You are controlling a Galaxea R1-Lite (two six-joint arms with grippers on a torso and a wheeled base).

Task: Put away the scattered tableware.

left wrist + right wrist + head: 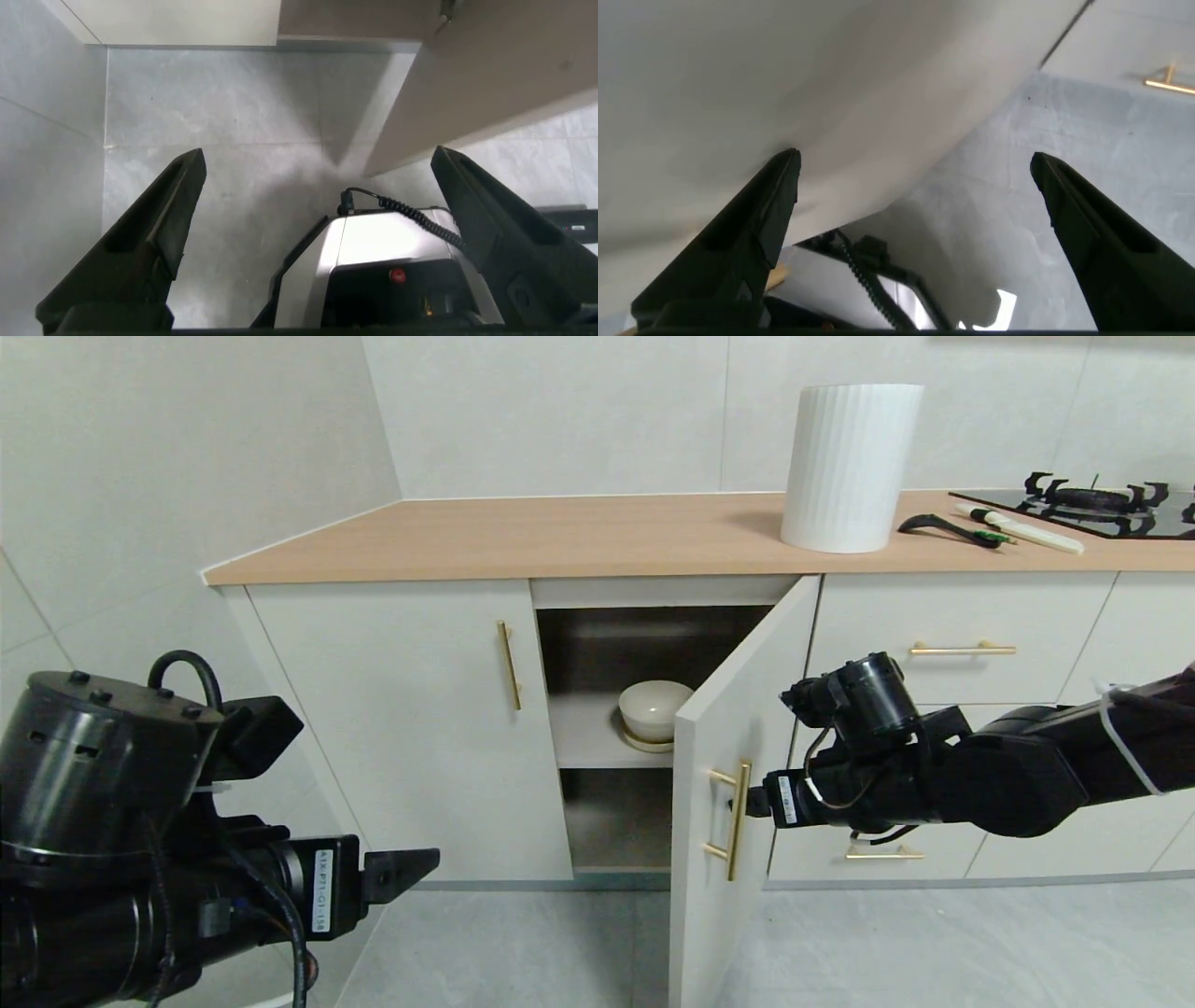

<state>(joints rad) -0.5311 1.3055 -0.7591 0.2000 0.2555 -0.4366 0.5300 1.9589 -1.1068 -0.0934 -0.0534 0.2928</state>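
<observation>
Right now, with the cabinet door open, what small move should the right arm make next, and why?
Probably swing the cabinet door shut with the right tool. The bowl already sits on a plate inside, the door stands wide open, and the open tool is right beside its gold handle. If more tableware must go in, it should wait.

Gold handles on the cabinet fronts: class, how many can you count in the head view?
4. Closed door handle, leftmost; open door handle; upper drawer handle; lower drawer handle, partly behind the right arm. More may be hidden.
</observation>
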